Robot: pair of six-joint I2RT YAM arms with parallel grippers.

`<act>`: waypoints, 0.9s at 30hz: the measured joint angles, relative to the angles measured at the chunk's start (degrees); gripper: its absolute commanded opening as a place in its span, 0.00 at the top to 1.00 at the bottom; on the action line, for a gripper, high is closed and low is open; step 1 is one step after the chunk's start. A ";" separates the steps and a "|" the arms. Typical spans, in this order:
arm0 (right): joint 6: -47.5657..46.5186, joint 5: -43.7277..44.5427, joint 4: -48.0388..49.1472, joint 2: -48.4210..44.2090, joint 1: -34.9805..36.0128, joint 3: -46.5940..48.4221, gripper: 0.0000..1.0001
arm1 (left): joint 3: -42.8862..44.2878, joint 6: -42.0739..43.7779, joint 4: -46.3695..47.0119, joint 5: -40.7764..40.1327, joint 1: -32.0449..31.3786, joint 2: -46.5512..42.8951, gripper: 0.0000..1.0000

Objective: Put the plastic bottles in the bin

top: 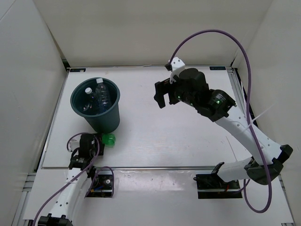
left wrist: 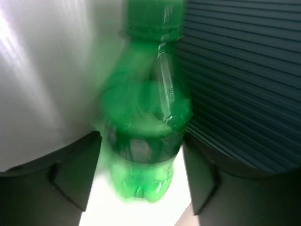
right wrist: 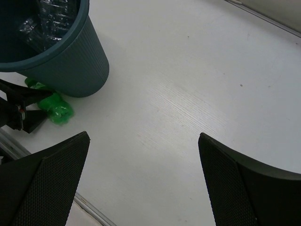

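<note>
Table (top: 178, 136): white top, bare across the middle and the right side.
Bin (top: 104, 120): stands upright close to the left edge, about midway between the far and near edges.
Right gripper (top: 161, 101): hangs above the far half of the table, well apart from the bin. Its fingers are spread wide with nothing between them.
Left gripper (top: 99, 140): low over the near-left corner, with a finger on each side of the green bottle's lower body. The wrist view is blurred, so I cannot tell whether it is clamped.
Green bottle (top: 109, 139): lies on the table just beside the foot of the bin, on its near side — cap end towards the bin wall.
Clear bottles (top: 102, 95): already inside the bin, one with a blue label.
Step in hand: picking up the last bottle, by my reading.
Next move: a firm hold, then a lift above the rim — the bin wall is right alongside, so it could get nudged.
Writing: none legible; the blue label is too small and the green bottle too blurred.
</note>
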 measured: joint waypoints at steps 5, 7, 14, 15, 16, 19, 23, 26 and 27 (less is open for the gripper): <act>-0.22 0.98 0.07 -0.24 0.00 -0.87 0.00 | -2.10 -0.59 0.81 0.11 0.00 -3.04 0.42; -0.37 1.22 0.02 -0.24 0.00 -1.03 0.00 | -2.51 -0.52 0.70 0.22 0.00 -4.13 0.48; -0.31 1.38 0.17 -0.26 0.00 -1.07 0.00 | -0.28 1.40 -4.85 5.01 0.00 -5.62 0.52; -0.31 1.36 0.20 -0.26 0.00 -1.09 0.00 | 1.70 1.38 -8.17 5.66 0.00 -5.64 0.52; -0.31 1.38 0.22 -0.26 0.00 -1.18 0.00 | 4.72 1.46 -11.98 6.08 0.00 -5.95 0.53; -0.13 1.36 0.31 -0.26 0.00 -2.01 0.00 | 12.66 1.40 -20.33 6.14 0.00 -7.98 0.54; 0.33 1.29 0.24 -0.13 0.00 -3.02 0.00 | 23.89 4.04 -28.89 5.42 0.00 -10.36 0.54; 0.59 0.72 0.26 -0.07 0.00 -3.02 0.00 | 32.35 8.61 -33.88 3.63 0.00 -9.84 0.54; 0.79 0.37 0.28 -0.09 0.00 -3.02 0.00 | 34.86 10.29 -34.62 2.95 0.00 -9.44 0.56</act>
